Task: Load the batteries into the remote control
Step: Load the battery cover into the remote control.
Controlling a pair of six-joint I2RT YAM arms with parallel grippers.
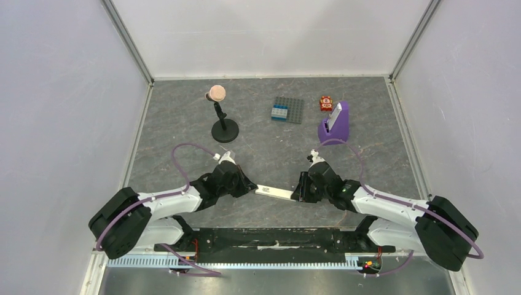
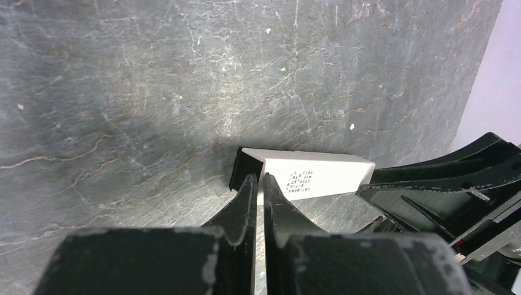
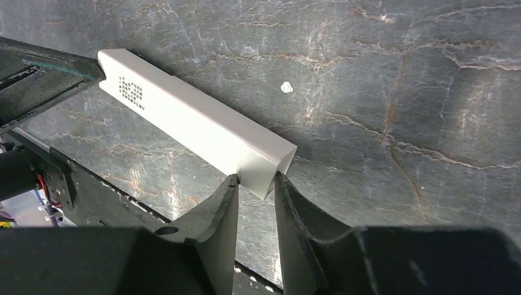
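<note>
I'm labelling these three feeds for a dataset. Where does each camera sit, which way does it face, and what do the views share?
Top external: above and behind the arms, looking down at the table; both arms show, left pincer and right pincer at the remote control's ends.
Left wrist: on the left arm, facing along its fingers to the remote; the right pincer shows at right.
Right wrist: on the right arm, its fingers flanking the remote's end; the left pincer shows top left.
Shared: the remote.
</note>
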